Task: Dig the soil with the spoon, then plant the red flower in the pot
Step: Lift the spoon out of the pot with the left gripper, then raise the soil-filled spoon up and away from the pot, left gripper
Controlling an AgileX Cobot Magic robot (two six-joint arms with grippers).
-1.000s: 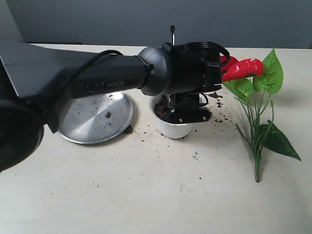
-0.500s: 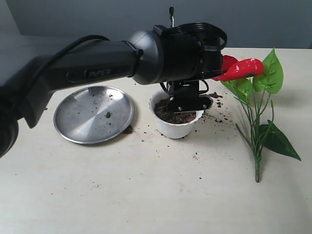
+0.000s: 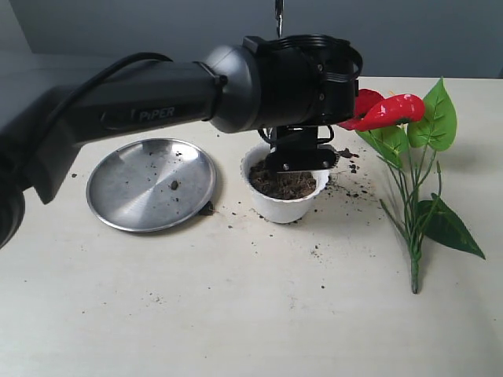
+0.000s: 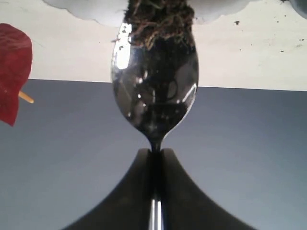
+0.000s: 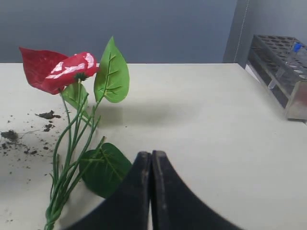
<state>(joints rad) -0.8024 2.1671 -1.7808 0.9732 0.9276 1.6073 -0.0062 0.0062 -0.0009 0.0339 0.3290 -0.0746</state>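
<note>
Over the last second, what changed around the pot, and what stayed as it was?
The left claw, shut on the spoon throughout, lifted straight up from the pot, uncovering the soil inside. Some soil clings to the spoon's bowl. Nothing was let go. The pot, the red flower lying beside it and the steel plate did not move.

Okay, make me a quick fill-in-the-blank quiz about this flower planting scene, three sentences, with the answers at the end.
1. The left fingers are shut on the handle of the ____.
2. The soil sits in the white pot, which stands beside a round steel ____.
3. The red flower lies on the ____, not yet planted.
Answers: spoon; plate; table.
</note>
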